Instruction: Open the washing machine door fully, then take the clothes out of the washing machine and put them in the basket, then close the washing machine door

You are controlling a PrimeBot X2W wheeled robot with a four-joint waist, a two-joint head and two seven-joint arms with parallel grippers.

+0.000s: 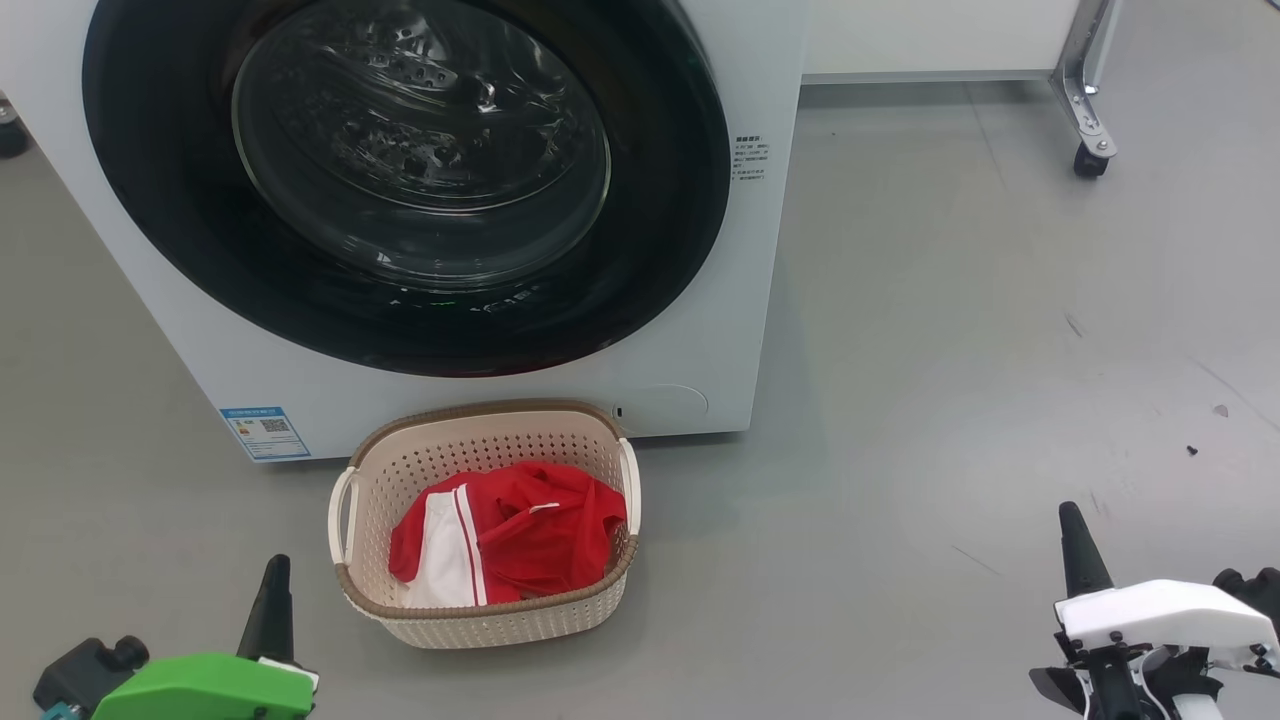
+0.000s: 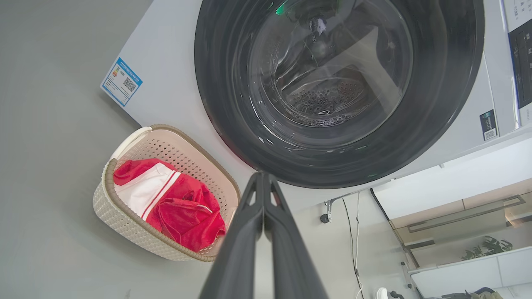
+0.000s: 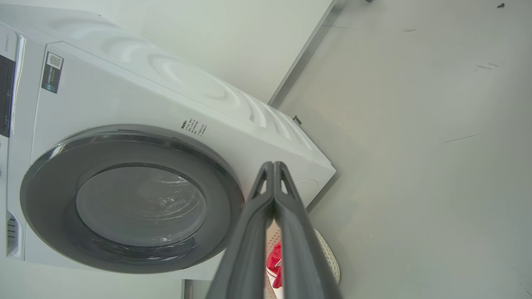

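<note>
The white washing machine (image 1: 700,340) fills the upper left of the head view. Its door (image 1: 660,230), black-rimmed with a glass bowl, lies shut flat against the front. On the floor before it stands the cream basket (image 1: 480,615), holding the red clothes (image 1: 540,530) with white stripes. My left gripper (image 1: 276,575) is shut and holds nothing, low at the left beside the basket. My right gripper (image 1: 1072,520) is shut with nothing in it, far right over bare floor. The left wrist view shows the door (image 2: 432,124), the basket (image 2: 124,224) and the clothes (image 2: 183,207).
Grey floor (image 1: 950,350) spreads to the right of the machine. A metal frame leg on a caster (image 1: 1090,155) stands at the far upper right by a white wall panel. A blue label (image 1: 265,432) sits on the machine's lower left corner.
</note>
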